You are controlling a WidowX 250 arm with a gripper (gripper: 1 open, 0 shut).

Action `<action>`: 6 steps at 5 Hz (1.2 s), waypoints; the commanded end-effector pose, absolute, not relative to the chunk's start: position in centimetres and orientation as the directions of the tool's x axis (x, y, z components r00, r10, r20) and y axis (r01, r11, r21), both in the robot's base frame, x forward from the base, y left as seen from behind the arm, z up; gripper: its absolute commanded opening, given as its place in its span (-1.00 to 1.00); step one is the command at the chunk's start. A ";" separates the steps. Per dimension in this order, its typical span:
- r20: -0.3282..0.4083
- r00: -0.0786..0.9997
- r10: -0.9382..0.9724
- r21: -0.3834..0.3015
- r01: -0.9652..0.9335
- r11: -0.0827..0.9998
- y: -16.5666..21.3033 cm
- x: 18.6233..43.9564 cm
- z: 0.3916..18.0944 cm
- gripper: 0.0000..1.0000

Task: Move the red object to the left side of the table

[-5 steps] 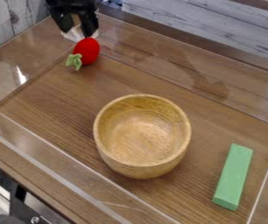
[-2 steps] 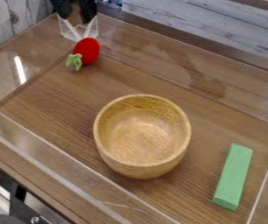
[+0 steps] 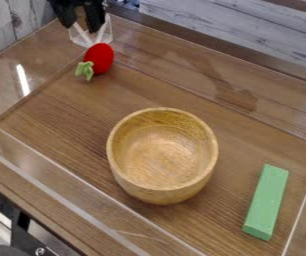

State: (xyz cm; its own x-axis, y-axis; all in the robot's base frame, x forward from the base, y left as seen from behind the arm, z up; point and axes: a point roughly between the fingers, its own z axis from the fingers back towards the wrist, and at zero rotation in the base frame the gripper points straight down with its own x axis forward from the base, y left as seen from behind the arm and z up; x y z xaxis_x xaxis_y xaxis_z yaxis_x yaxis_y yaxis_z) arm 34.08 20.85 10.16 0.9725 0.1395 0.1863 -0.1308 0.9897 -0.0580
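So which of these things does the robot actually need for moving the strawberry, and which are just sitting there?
Part of the job:
strawberry
table
gripper, open, just above the strawberry

Just lying about:
wooden bowl
green block

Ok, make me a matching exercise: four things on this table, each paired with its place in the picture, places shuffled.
Things:
1. strawberry
2. bowl
3. green block
4. gripper

Places:
A. bottom right
B. top edge, just above the red fruit
C. upper left, on the wood
D. centre

Pairs: 1-C, 2-D, 3-A, 4-B
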 end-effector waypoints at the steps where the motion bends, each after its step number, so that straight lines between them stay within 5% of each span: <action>1: 0.250 0.964 0.094 -0.023 -0.091 0.996 21.2 33.5 13.7 1.00; 4: 0.236 0.970 0.054 -0.032 -0.048 0.998 20.1 33.0 15.3 1.00; 5: 0.223 0.973 0.057 -0.022 -0.053 0.998 20.6 34.0 13.3 -1.00; 6: 0.206 0.977 0.057 -0.013 -0.056 0.998 20.9 34.9 11.4 -1.00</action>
State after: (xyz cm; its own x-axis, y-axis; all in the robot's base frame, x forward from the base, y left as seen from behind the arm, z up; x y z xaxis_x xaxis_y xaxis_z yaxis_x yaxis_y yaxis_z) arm 34.13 20.62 8.76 0.9878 0.0722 0.1381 -0.0648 0.9962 -0.0574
